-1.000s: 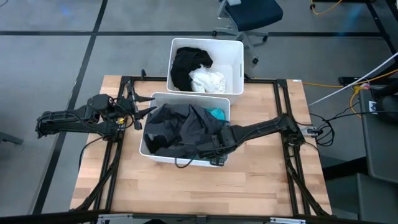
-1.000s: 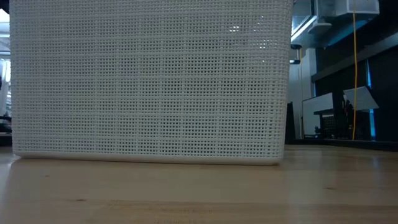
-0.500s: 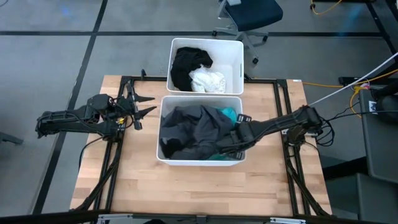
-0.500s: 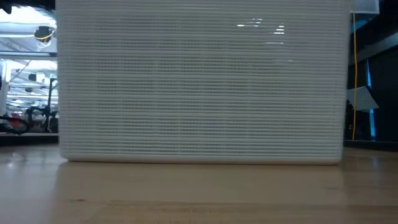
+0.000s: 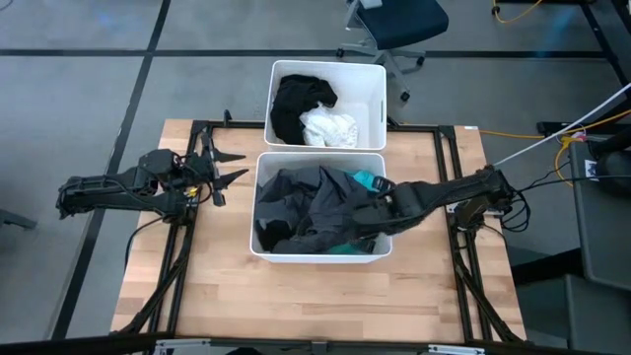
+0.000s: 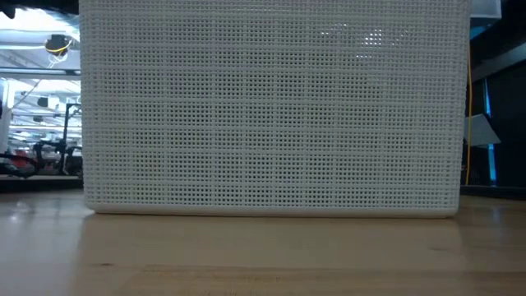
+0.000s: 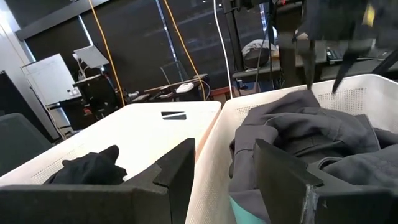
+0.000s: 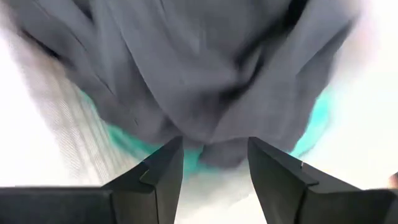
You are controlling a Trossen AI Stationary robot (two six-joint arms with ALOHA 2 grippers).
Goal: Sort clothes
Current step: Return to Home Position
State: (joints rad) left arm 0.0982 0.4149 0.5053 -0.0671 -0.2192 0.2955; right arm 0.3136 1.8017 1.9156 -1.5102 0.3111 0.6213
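Left gripper (image 5: 240, 166): parked at 9 o'clock of the table (image 5: 296, 306), just beside the near bin (image 5: 322, 256). Claw part open, holding nothing. No change.

Far bin (image 5: 375, 108), at 12 o'clock: contains a black garment (image 5: 296, 104) and a white garment (image 5: 330, 128). Unchanged.

Near bin, table centre: it has slid toward 3 o'clock over the last second. It is piled with a grey garment (image 5: 306, 202) over a teal garment (image 5: 367, 180).

Right gripper (image 5: 380, 205): it has drawn back toward 3 o'clock and now sits over the bin's 3 o'clock edge. Claw part open, with nothing between the fingers (image 8: 163, 168); grey cloth lies beyond them.

Assessment: no clothes are left on the table, so sorting looks complete. The bin probably shifted because the withdrawing arm dragged it. Only the right arm's retreat is left.
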